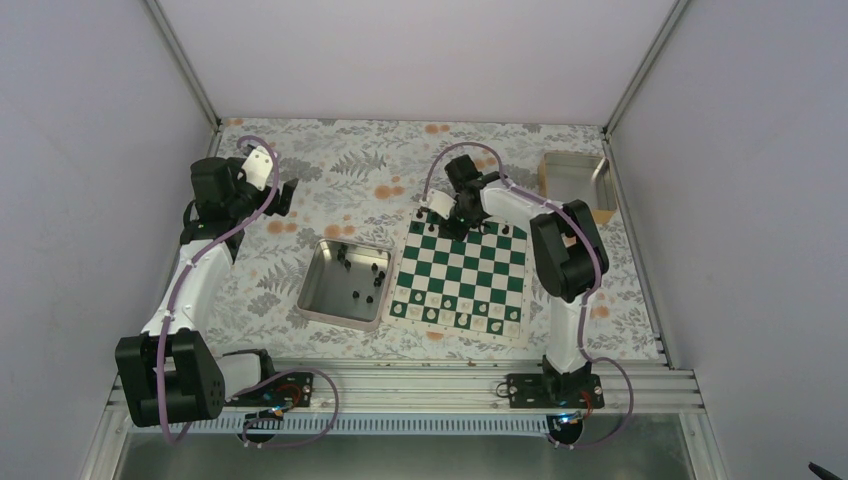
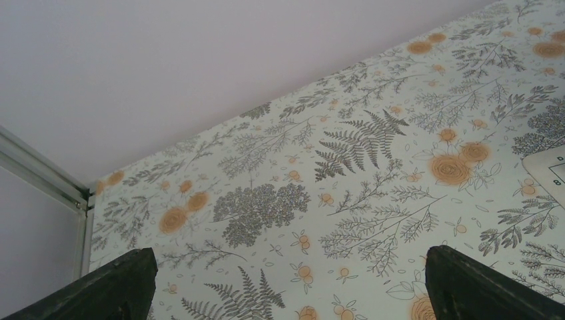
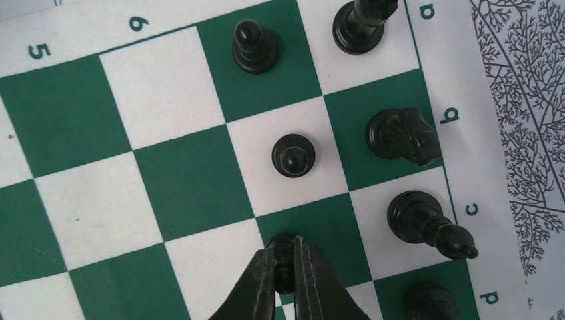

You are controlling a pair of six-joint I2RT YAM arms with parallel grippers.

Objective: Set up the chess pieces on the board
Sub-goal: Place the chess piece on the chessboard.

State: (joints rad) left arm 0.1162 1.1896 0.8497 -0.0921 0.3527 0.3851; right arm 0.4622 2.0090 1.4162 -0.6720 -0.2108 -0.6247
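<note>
Fingers (image 3: 254, 291) pinching glossy black pawn (image 3: 282, 245), flat checkered board (image 3: 180, 180)

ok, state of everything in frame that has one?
left tool: open, empty, above the tablecloth.
right tool: shut on a black piece, low over a green square.
board: flat on the table, partly set.
black pieces on board: standing on squares by the lettered edge.
metal tray: holds a few loose black pieces.
</note>
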